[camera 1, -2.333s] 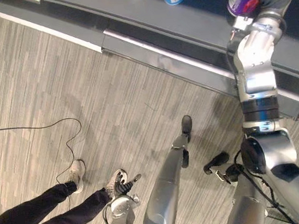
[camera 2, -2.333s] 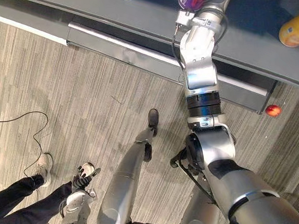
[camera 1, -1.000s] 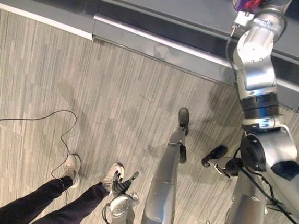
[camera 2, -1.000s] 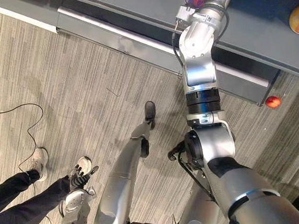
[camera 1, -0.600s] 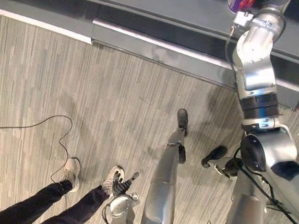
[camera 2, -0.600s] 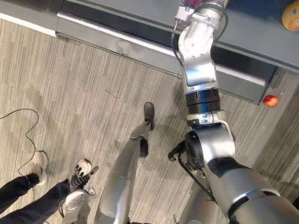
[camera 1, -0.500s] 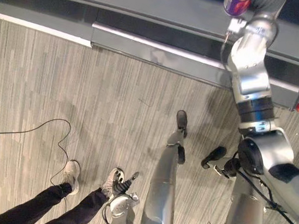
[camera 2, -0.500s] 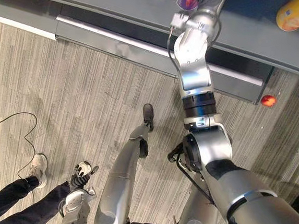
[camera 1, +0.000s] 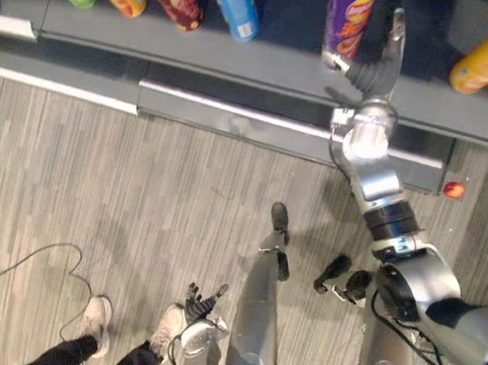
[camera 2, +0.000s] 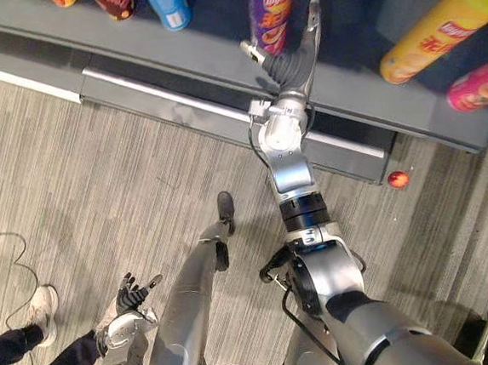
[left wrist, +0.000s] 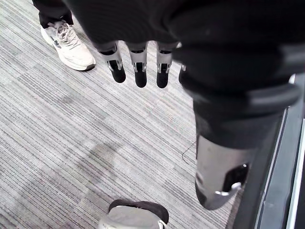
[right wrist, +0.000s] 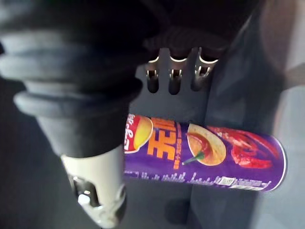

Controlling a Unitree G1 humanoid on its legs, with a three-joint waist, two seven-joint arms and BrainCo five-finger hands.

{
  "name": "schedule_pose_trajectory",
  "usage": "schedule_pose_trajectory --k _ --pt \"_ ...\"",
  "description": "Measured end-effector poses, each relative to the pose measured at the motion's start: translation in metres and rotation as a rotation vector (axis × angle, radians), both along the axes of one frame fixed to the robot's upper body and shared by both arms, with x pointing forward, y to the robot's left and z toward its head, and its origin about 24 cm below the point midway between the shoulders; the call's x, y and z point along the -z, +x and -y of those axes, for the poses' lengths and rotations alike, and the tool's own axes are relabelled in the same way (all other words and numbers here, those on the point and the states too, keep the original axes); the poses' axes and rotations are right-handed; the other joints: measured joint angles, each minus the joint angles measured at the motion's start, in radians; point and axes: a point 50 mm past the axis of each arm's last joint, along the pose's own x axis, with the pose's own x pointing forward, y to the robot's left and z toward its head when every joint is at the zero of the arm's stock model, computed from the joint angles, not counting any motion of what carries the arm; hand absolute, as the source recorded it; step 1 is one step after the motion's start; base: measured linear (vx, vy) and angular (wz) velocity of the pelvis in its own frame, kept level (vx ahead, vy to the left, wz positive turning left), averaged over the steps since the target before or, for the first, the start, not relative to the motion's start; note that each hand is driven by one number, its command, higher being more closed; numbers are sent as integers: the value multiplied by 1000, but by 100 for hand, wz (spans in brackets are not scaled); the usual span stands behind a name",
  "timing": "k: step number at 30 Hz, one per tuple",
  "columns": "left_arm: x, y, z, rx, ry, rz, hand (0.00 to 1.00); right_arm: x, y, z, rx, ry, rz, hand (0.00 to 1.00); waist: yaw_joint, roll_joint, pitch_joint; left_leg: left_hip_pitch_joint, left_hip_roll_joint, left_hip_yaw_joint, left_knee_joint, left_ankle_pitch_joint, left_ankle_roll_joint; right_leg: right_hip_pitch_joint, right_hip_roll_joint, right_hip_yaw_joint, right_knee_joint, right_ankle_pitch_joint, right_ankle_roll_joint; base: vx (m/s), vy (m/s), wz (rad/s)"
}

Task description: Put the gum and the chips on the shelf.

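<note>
The left hand [camera 1: 195, 308] hangs low over the floor, fingers relaxed and empty. On the shelf [camera 1: 280, 58] the purple chips can [camera 1: 350, 13] stands upright, so the placing step looks done and the release is in hand. I cannot pick out the gum. The next move calls for drawing the hand straight back from the can without tipping it, then seeing to the gum. The right arm reaches up to the shelf, and the right hand [camera 1: 374, 73] is spread wide and grips nothing. Its thumb is by the can's base, its straight fingers [right wrist: 174, 82] just to the can's right.
</note>
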Motion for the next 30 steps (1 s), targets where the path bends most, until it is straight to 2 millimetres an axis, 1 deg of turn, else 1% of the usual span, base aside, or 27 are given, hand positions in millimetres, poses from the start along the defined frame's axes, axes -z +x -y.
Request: schedule_pose_trajectory --k 3,4,5,6,7,8,9,10,11,13,14,15,17,18,19,20,21,22,24,26,27,28,29,30 --pt "2 -3 0 -2 1 -17 0 22 -2 3 26 -47 -57 0 -3 -3 -2 49 16 16 1 -14 -4 45 19 13 -28 9 4 36 -95 -21" --pt "3 -5 -2 -6 4 -21 0 31 -3 1 26 -64 -78 0 -12 -6 -3 65 22 17 0 -17 -5 63 30 15 -42 14 6 42 -89 -20" --pt "3 -6 -4 -8 8 -25 0 34 -4 0 26 -75 -87 0 -20 -10 -5 70 24 19 -1 -19 -7 68 32 17 -47 16 6 47 -83 -20" --pt "4 -8 -6 -16 11 -34 0 42 -5 -3 22 -72 -109 0 -26 -16 -9 85 31 28 -1 -22 -7 79 39 25 -58 21 9 66 -93 -26" --pt "5 -9 -7 -19 11 -41 0 54 -8 -4 21 -66 -144 0 -26 -23 -12 106 37 39 -2 -28 -9 95 46 37 -70 26 11 55 -76 -30" --pt "5 -9 -7 -18 10 -45 0 62 -9 -4 19 -65 -166 0 -26 -25 -13 120 40 42 -3 -32 -9 106 51 42 -78 29 14 73 -77 -36" --pt "7 -11 -7 -22 8 -56 0 83 -15 -8 3 -82 -224 0 -26 -27 -14 162 51 58 -4 -44 -8 148 67 54 -107 40 18 54 -41 -39" --pt "9 -13 -7 -24 6 -66 0 95 -19 -13 -19 -89 -260 0 -27 -33 -17 188 59 70 -7 -52 -12 168 78 67 -127 48 20 54 -41 -45" --pt "10 -15 -7 -22 5 -74 0 103 -22 -18 -39 -93 -284 0 -29 -38 -21 204 64 77 -12 -55 -14 180 86 76 -142 54 22 35 -10 -43" --pt "13 -23 -15 3 38 -112 0 137 -39 -36 -130 -131 -384 0 -58 -58 -32 267 78 95 -38 -61 -20 239 120 94 -213 83 28 52 0 -39" --pt "15 -25 -16 11 38 -124 0 145 -43 -38 -149 -144 -411 0 -63 -65 -37 280 83 98 -41 -65 -24 253 133 104 -233 93 30 71 13 -45" --pt "17 -30 -19 16 43 -147 0 162 -51 -40 -186 -188 -466 0 -72 -77 -48 308 94 109 -52 -71 -28 279 155 120 -279 114 32 73 30 -47" --pt "21 -37 -25 34 50 -187 0 186 -63 -38 -227 -252 -545 0 -78 -95 -72 341 102 127 -69 -75 -29 308 176 144 -337 144 37 73 53 -52" --pt "24 -42 -26 41 47 -216 0 204 -71 -32 -246 -269 -612 0 -81 -103 -100 349 104 132 -69 -82 -26 311 185 166 -357 157 41 77 58 -43" --pt "25 -44 -26 43 44 -226 0 212 -76 -27 -251 -276 -644 0 -82 -106 -107 359 104 135 -70 -84 -25 322 185 172 -368 163 45 103 74 -44" --pt "27 -48 -27 44 38 -245 0 229 -87 -17 -266 -299 -708 0 -85 -110 -113 390 102 136 -71 -91 -27 348 189 192 -395 177 51 98 96 -46" --pt "30 -55 -27 46 31 -266 0 245 -99 -9 -289 -316 -778 0 -85 -109 -133 419 102 141 -75 -104 -29 378 197 210 -426 190 58 85 98 -45" --pt "32 -60 -27 51 30 -280 0 254 -107 -5 -304 -321 -814 0 -90 -110 -147 433 101 150 -81 -109 -29 390 198 218 -441 197 61 71 98 -39" --pt "39 -81 -28 48 15 -338 0 284 -140 5 -354 -321 -952 0 -117 -112 -209 483 93 174 -122 -112 -30 430 204 237 -501 225 72 65 78 -33" --pt "43 -92 -28 34 5 -372 0 300 -160 11 -376 -319 -1025 0 -128 -113 -236 520 88 192 -149 -111 -30 452 206 255 -530 239 74 44 43 -35" --pt "45 -101 -28 13 -7 -397 0 313 -175 14 -397 -311 -1092 0 -133 -114 -258 554 83 213 -176 -108 -30 470 207 276 -549 249 77 36 41 -40" --pt "47 -107 -28 4 -12 -411 0 321 -186 16 -408 -302 -1142 0 -135 -115 -271 583 78 230 -201 -101 -30 485 207 289 -563 256 79 33 37 -46" --pt "48 -112 -28 2 -18 -424 0 329 -198 19 -416 -295 -1191 0 -135 -113 -285 613 68 241 -235 -91 -31 499 207 302 -577 260 82 20 40 -39" --pt "50 -117 -26 -10 -34 -439 0 340 -214 25 -415 -276 -1258 0 -136 -111 -302 654 56 260 -295 -68 -30 513 207 316 -593 268 84 14 35 -33"
